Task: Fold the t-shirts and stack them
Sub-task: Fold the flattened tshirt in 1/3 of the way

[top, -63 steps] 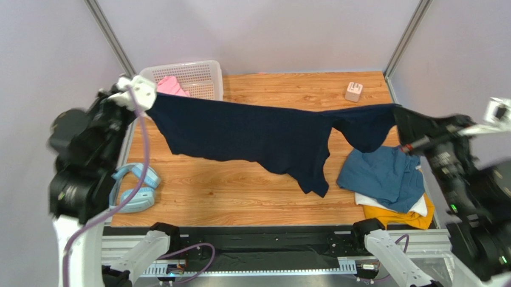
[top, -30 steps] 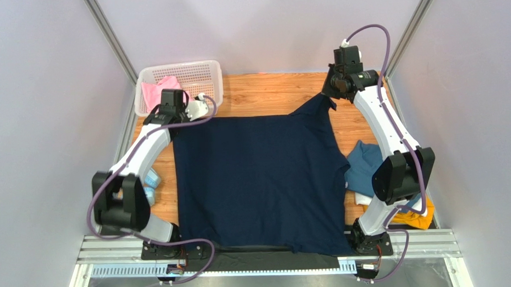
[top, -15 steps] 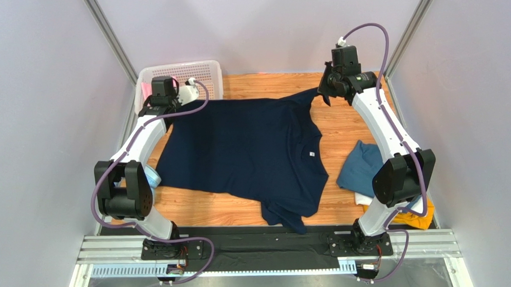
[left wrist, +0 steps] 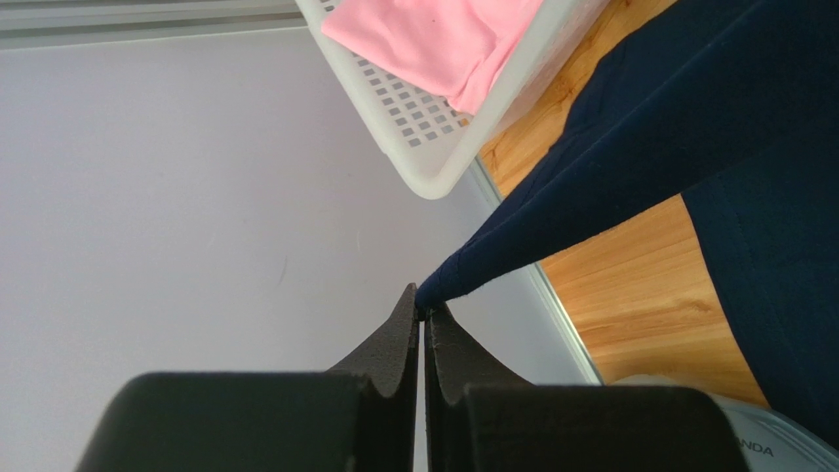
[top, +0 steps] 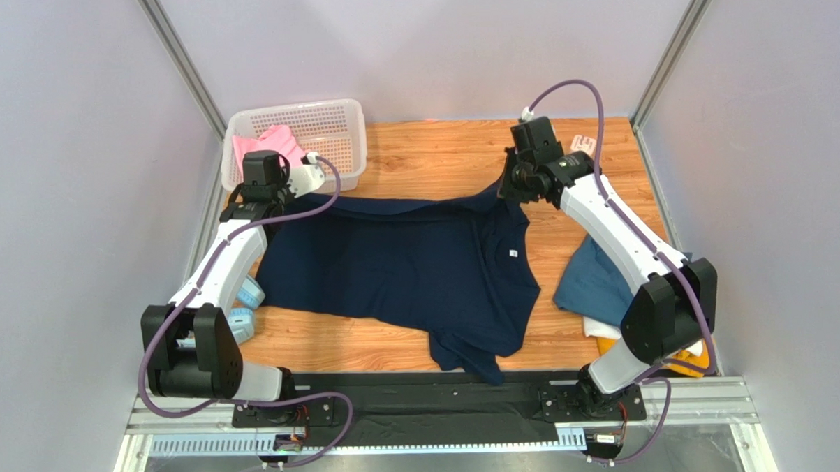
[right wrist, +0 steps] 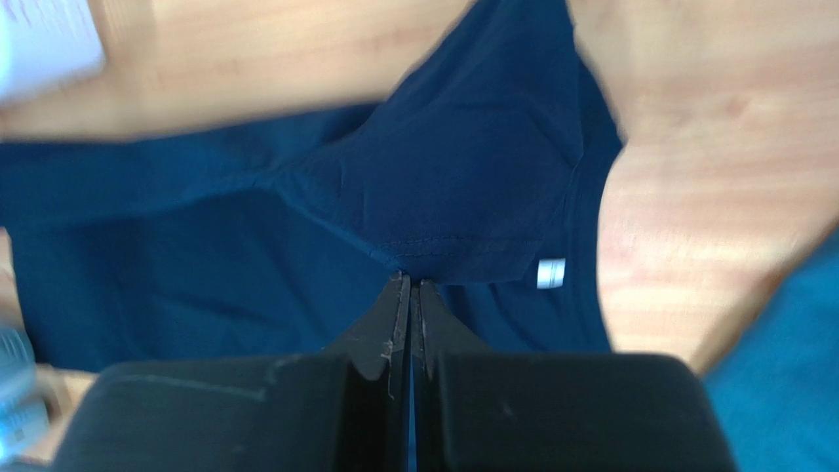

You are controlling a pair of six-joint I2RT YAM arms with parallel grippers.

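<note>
My left claw is pressed together on the far-left corner of the navy t-shirt. My right claw pinches a stitched edge at far right. The shirt drapes onto the worktop. Risk: uneven lowering would set its bunched near-right end into creases.

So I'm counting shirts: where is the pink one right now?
In the top view, the pink t-shirt lies in the white basket at the far left corner of the table, just beyond the navy t-shirt.
</note>
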